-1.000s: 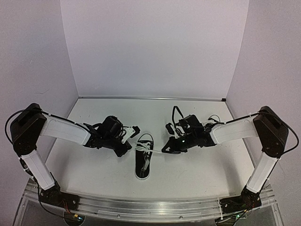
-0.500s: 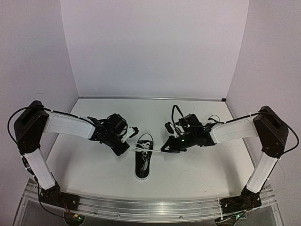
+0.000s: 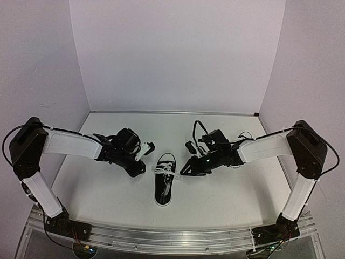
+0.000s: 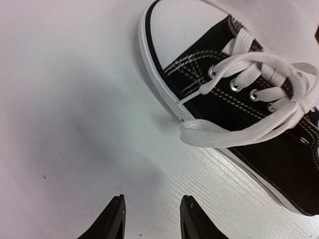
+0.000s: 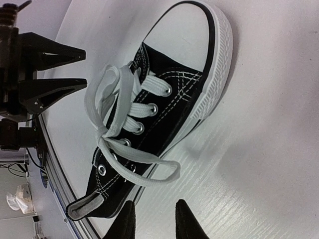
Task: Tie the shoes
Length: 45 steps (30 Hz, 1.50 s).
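One black canvas shoe (image 3: 164, 183) with a white sole and toe cap lies between the arms, toe toward the back wall. Its white laces (image 5: 117, 107) are tied in a bow over the eyelets. One loop (image 4: 227, 135) droops over the left side of the shoe (image 4: 234, 107) onto the table. The other loop (image 5: 149, 167) hangs over the right side of the shoe (image 5: 172, 94). My left gripper (image 4: 152, 219) (image 3: 144, 157) stands open, short of the left loop, with nothing between its fingers. My right gripper (image 5: 155, 219) (image 3: 184, 166) is open too, empty, just short of the right loop.
The white table (image 3: 226, 194) is walled by pale panels at the back and sides. A metal rail (image 3: 161, 237) carrying the arm bases runs along the near edge. In the right wrist view, the left gripper's fingers (image 5: 55, 69) show beyond the shoe.
Both grippers were shut on the laces, pulling them taut sideways. Now both have opened and let go, the loops lie slack, and the left arm has drawn back slightly.
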Each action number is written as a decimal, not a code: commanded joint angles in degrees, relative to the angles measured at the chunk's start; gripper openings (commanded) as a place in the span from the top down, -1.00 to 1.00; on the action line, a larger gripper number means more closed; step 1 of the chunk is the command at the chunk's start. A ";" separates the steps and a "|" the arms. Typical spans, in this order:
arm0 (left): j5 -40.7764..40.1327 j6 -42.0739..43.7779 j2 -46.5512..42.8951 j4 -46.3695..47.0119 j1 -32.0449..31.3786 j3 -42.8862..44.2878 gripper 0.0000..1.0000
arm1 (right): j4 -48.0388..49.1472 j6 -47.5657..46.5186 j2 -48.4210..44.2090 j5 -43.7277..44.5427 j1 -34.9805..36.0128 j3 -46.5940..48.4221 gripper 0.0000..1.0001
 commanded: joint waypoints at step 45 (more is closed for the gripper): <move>1.98 2.59 15.80 10.25 -4.37 18.89 -0.28 | -1.17 -0.71 -7.18 1.85 -2.98 -2.51 0.31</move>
